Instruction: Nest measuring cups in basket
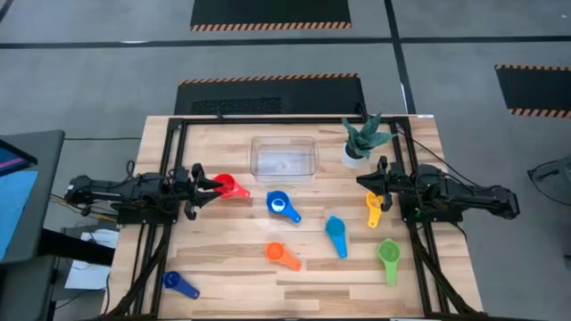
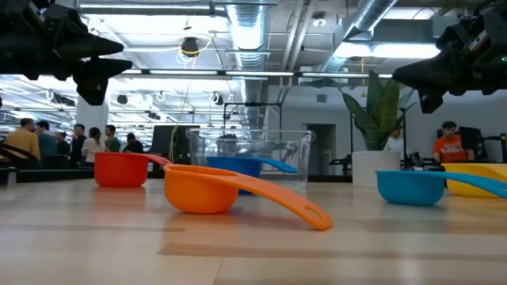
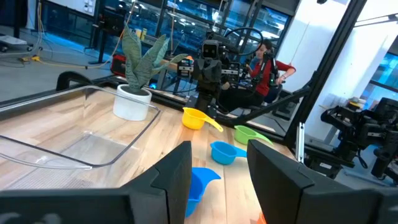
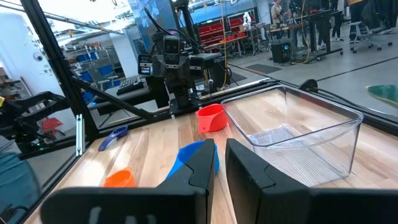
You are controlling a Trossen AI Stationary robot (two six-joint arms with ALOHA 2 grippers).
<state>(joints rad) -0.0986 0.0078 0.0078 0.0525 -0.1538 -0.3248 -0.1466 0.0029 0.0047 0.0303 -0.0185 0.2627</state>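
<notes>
Seven measuring cups lie open side up on the wooden table: red (image 1: 232, 187), blue (image 1: 280, 204), teal (image 1: 335, 233), orange (image 1: 279, 254), yellow (image 1: 373, 209), green (image 1: 389, 256) and dark blue (image 1: 177, 283). The clear basket (image 1: 284, 158) stands at the far middle, with no cup in it. My left gripper (image 1: 207, 184) is open and hovers over the red cup's bowl end; the low view shows this gripper (image 2: 93, 73) well above the table. My right gripper (image 1: 364, 182) is slightly open, raised near the yellow cup, and touches nothing.
A white pot with a green plant (image 1: 360, 143) stands just right of the basket at the far edge. Black frame rails run along the table's left and right sides. Bare wood lies between the cups and along the near edge. People show in the room beyond.
</notes>
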